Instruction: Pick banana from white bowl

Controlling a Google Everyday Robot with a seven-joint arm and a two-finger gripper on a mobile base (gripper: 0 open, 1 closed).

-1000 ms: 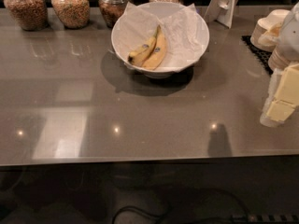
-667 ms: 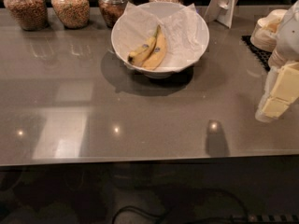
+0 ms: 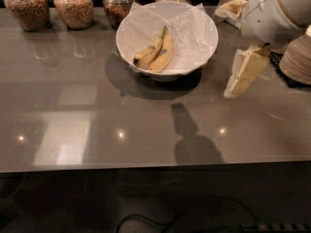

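Observation:
The white bowl (image 3: 197, 21), wide and lined with crinkled white paper, stands at the back middle of the grey table. Two yellow bananas lie side by side in it. The banana (image 3: 149, 51) is the slimmer left one, with a dark end pointing front-left and a small dark sticker. The broader banana (image 3: 165, 55) lies against its right side. My gripper (image 3: 241, 75), cream-coloured, hangs tilted well above the table to the right of the bowl, apart from it and holding nothing that shows. The white arm (image 3: 274, 8) rises behind it.
Several glass jars of grains (image 3: 73, 6) line the table's back edge. Stacked small cream bowls (image 3: 297, 59) sit on a black mat at the right edge. The table's front edge (image 3: 155, 166) runs across the lower view.
My gripper has moved left and farther back, closer to the bowl's right side, and more of the arm has come into view. The bowl and bananas have not moved.

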